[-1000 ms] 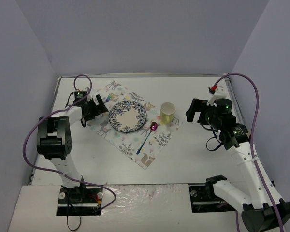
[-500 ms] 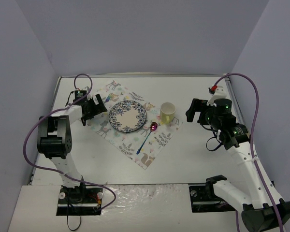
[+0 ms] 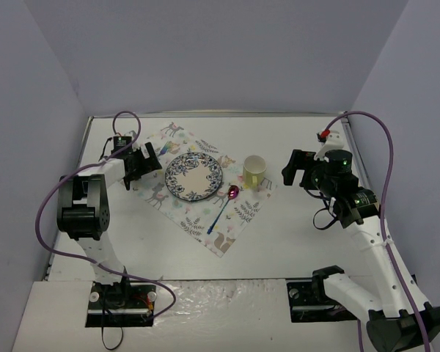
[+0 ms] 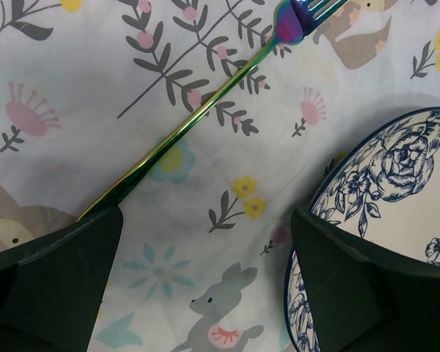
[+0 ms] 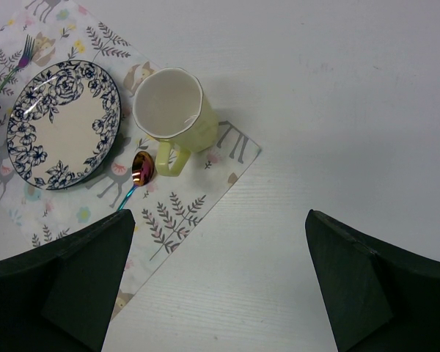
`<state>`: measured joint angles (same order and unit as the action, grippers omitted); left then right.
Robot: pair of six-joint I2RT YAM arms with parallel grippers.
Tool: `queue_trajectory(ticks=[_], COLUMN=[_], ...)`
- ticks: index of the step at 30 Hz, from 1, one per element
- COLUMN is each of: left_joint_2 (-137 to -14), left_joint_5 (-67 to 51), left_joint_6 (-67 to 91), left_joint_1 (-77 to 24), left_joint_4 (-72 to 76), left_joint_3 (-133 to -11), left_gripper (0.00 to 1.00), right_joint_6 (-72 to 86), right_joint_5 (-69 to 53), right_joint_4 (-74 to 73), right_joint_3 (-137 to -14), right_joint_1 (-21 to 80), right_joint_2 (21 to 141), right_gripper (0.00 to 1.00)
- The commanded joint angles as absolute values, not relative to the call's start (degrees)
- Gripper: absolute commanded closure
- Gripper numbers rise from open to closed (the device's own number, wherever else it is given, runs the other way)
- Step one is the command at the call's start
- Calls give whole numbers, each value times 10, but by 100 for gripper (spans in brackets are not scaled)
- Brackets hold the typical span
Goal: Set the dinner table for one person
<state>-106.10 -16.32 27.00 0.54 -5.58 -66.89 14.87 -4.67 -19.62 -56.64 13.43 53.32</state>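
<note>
The tabletop carries a printed cloth laid cornerwise left of centre, and the setting lies on this cloth. The plate is at the middle, the mug is just right of it, and the spoon lies near and right of the plate, bowl toward the mug. The fork lies flat on the cloth just left of the plate, apart from its rim. The left arm holds its jaws apart above the fork, clamped on nothing. The fork's long axis runs slantwise between the jaws, tines toward the far side. Its handle end passes out of sight at one jaw tip, and contact there cannot be confirmed. The other jaw stands over the plate's left rim. The left arm is by far the nearer to the fork. Any descent to shift the fork would probably require turning the jaws to straddle the handle, and the plate rim is the obstruction to clear. A straight lift looks unobstructed. The right arm holds its jaws apart and empty over bare tabletop, well right of the mug. All four items appear placed, so the setting looks near complete.
</note>
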Motion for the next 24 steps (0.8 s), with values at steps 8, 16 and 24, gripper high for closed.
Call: queue_trajectory(ticks=[8, 16, 24], left_joint_2=[-961, -773, -541], left_joint_5=[-162, -73, 55], left_joint_6=[263, 196, 119], left_joint_1=[-20, -21, -19], left_joint_4=[-85, -206, -323], left_joint_3=[-703, -726, -689], left_gripper=[3, 3, 3], right_joint_6=[146, 125, 85], right_joint_5=[-33, -4, 63], right_joint_4=[-170, -174, -174], right_joint_3=[-578, -595, -602], right_joint_1=[131, 131, 131], right_joint_2=[511, 475, 405], right_gripper=[0, 0, 0])
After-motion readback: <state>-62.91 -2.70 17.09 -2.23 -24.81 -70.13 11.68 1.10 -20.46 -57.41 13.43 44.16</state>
